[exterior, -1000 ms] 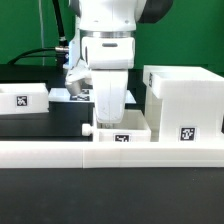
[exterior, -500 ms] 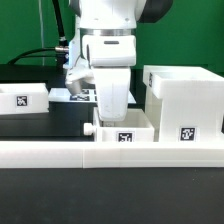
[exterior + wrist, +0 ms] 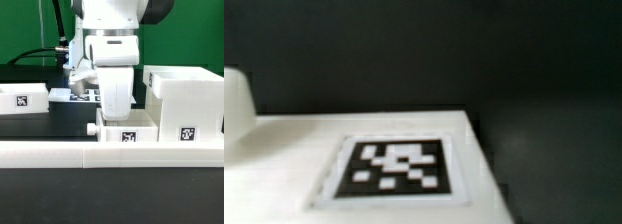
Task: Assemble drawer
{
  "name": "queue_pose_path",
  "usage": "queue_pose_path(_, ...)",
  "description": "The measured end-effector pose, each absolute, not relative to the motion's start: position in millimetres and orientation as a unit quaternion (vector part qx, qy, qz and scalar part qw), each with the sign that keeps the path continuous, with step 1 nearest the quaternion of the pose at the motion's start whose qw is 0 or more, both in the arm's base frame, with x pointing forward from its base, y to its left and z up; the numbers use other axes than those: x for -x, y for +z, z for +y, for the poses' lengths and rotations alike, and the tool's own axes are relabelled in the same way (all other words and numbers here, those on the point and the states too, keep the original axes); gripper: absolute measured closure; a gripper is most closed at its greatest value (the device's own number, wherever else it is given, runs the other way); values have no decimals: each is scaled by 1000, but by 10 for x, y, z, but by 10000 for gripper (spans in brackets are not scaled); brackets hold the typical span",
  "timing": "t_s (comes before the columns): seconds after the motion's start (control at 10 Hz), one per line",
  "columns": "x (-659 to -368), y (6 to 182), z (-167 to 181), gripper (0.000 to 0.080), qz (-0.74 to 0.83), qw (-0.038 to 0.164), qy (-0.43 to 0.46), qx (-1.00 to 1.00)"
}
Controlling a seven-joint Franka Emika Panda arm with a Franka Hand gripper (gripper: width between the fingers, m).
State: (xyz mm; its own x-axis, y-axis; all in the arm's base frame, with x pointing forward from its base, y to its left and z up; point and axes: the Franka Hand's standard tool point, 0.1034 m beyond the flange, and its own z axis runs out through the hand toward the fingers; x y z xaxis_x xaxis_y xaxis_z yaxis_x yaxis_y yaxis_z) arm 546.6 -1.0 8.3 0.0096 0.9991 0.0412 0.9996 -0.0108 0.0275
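White tray [image 3: 128, 135], knob [image 3: 92, 130] toward exterior view's left

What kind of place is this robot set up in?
Probably a robotics lab bench: a green backdrop, a black table, and a white casing carrying square marker tags.

1. No words, brand names or numbers can be read anywhere.
2. The only signs are square black-and-white marker tags, including one each on the fronts of the casing [image 3: 185, 92], the knobbed tray [image 3: 128, 127] and the low white box [image 3: 22, 92] at the exterior view's left.
3. The wrist view shows a blurred marker tag [image 3: 397, 165] on a white surface.
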Motion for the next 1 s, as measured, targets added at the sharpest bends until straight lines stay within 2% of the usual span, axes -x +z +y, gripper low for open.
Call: queue_pose_path(1.0, -5449, 83, -4, 758, -703, 12, -10, 711)
